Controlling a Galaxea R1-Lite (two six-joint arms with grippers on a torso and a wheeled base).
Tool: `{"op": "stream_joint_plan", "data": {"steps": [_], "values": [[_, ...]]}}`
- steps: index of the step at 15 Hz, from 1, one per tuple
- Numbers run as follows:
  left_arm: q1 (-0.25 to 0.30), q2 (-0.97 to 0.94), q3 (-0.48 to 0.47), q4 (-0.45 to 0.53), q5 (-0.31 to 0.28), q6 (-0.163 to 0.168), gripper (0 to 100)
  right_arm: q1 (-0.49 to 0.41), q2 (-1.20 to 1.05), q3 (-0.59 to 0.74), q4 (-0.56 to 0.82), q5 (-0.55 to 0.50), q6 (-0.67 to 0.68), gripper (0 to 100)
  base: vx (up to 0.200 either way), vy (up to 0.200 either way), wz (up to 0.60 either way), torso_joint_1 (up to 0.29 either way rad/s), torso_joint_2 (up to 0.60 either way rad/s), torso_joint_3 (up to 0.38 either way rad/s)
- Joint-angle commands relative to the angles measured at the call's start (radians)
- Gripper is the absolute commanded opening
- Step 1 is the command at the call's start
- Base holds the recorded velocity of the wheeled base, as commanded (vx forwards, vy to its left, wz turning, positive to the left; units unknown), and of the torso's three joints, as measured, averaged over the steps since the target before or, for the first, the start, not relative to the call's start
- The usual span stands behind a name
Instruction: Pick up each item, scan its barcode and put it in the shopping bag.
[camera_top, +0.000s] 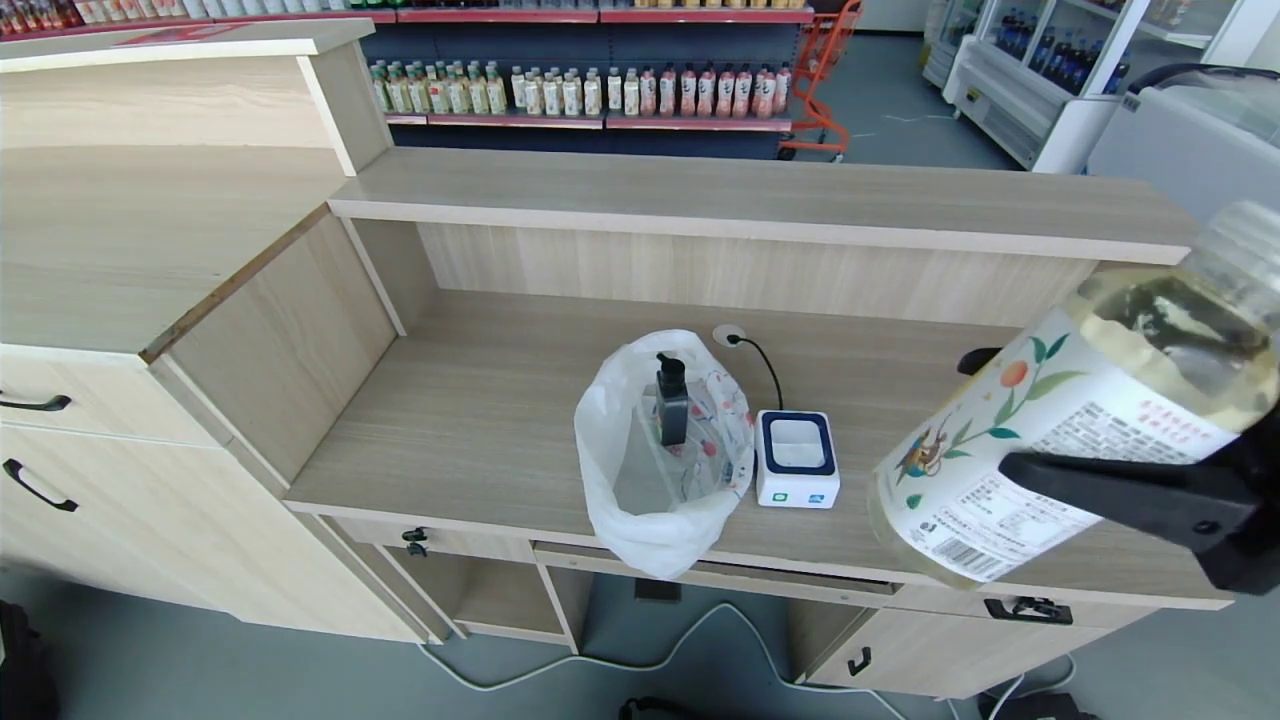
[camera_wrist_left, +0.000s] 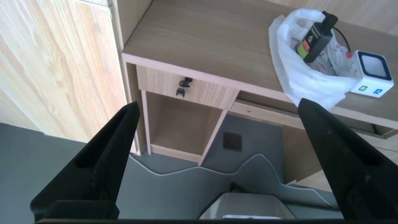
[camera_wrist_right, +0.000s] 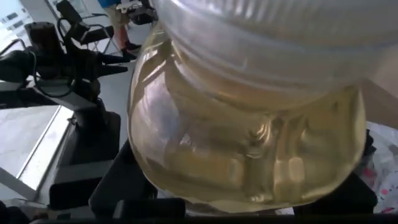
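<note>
A clear bottle of pale yellow drink with a white flowered label is held tilted high at the right, close to the head camera, its barcode end low and facing left. My right gripper is shut on the bottle. On the counter stands a white scanner with a dark-rimmed window. Just left of it sits the white shopping bag, open, with a black pump bottle and other items inside. My left gripper hangs open in front of the counter, over the floor, with the bag farther off.
The wooden counter has a raised back ledge and a tall cabinet on the left. A black cable runs from the scanner to a hole in the top. Drawers and an open cubby lie under the counter. Shelves of bottles stand behind.
</note>
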Motion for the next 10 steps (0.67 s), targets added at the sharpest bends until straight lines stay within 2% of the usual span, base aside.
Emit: {"op": "stream_joint_plan", "data": {"steps": [1,3,5,8,10], "values": [[0.000,0.000,0.000,0.000,0.000,0.000,100,-0.213,0.276,-0.047,-0.002,0.004,-0.342,0,0.000,0.000,0.00,0.000,0.00,0.000],[0.000,0.000,0.001,0.000,0.000,0.000,100,-0.282,0.417,-0.148,-0.015,0.011,-0.457,0,0.000,0.000,0.00,0.000,0.00,0.000],[0.000,0.000,0.000,0.000,0.000,0.000,100,-0.281,0.538,-0.248,-0.106,0.011,-0.462,0,0.000,0.000,0.00,0.000,0.00,0.000],[0.000,0.000,0.000,0.000,0.000,0.000,100,-0.250,0.720,-0.288,-0.333,0.027,-0.493,0,0.000,0.000,0.00,0.000,0.00,0.000],[0.000,0.000,0.000,0.000,-0.002,0.000,100,-0.241,0.796,-0.286,-0.408,0.039,-0.557,0,0.000,0.000,0.00,0.000,0.00,0.000]]}}
